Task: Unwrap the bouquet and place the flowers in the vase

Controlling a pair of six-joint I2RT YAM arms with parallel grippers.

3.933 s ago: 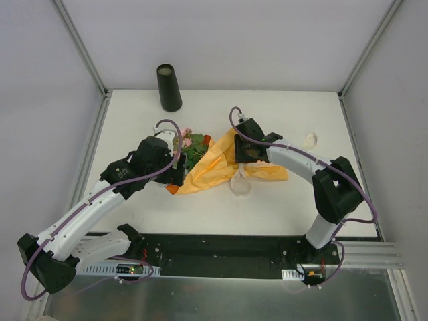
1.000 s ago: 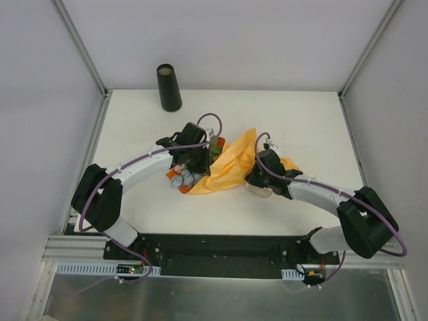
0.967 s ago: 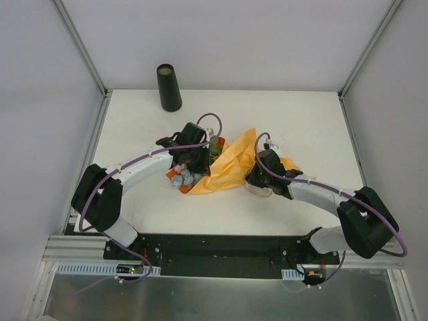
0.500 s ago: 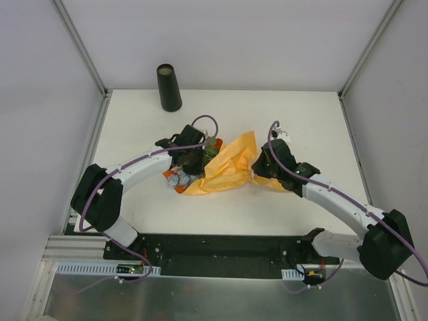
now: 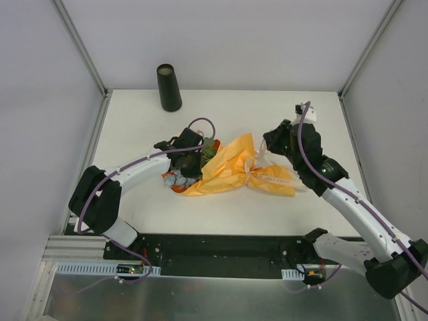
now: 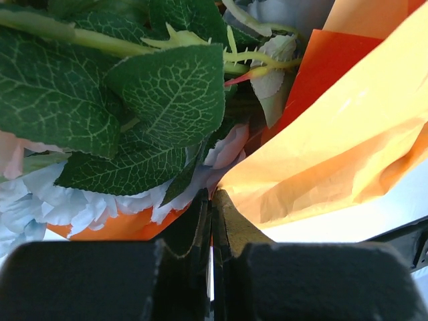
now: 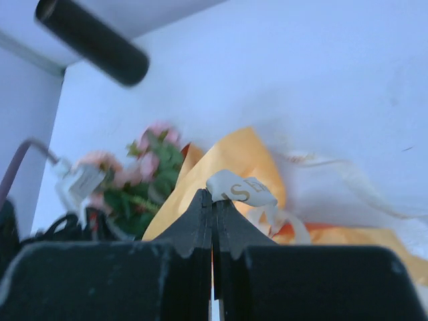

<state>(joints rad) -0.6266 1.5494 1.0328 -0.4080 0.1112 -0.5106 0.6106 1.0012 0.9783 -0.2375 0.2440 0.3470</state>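
Bouquet (image 5: 224,167) lies on its side mid-worktop (image 5: 134,127), flower end toward the left edge, wrapped tail toward the right edge. The orange paper (image 5: 271,182) is still around the stems.

Left gripper (image 6: 210,200) is down at the flower end with its jaws clamped together, wedged between the paper's edge and the flowers (image 6: 134,100). It may be nipping the paper or a petal; I can't tell from the wrist view.

Right gripper (image 7: 212,197) is above the tail end, fingers pinched on the cream ribbon (image 7: 241,189). A strand runs from it down to the tie on the paper.

Vase (image 5: 169,87) stands upright near the far-left corner, well apart from the bouquet. No flowers in it yet.
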